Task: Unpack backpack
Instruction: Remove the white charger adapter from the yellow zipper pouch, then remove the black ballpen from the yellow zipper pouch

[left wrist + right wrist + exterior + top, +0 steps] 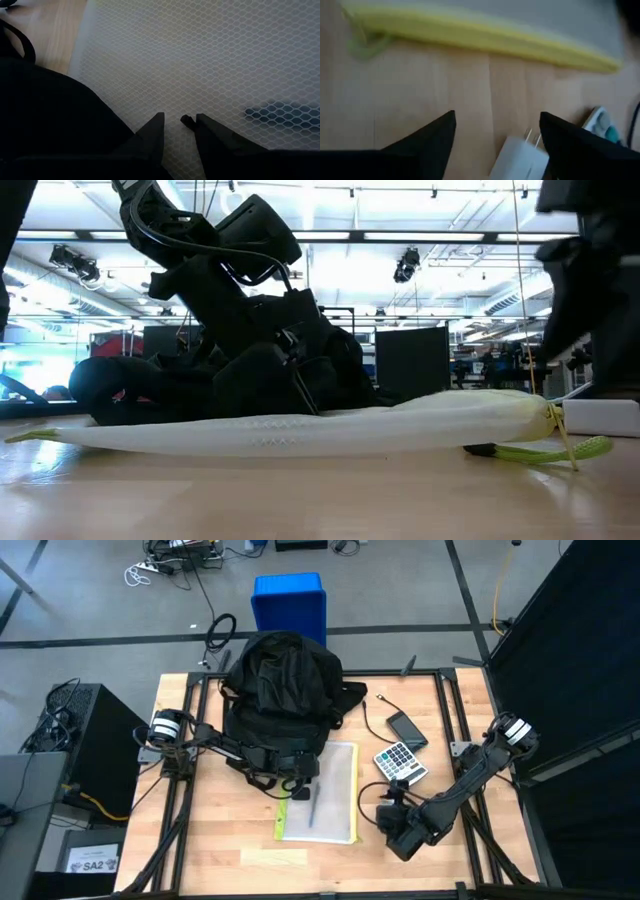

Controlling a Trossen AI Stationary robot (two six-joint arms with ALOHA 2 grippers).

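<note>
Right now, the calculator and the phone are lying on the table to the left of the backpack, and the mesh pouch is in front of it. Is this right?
Not quite. In the high view the calculator and the phone lie to the right of the backpack, not the left. The mesh pouch does lie on the table in front of it.

Slumped black backpack point(280, 690) at the table's far edge

We've got one cam straight overhead, one level at the counter point(250, 850) edge, plus both wrist cams tight over it; overhead and low share the mesh pouch point(325, 795).
</note>
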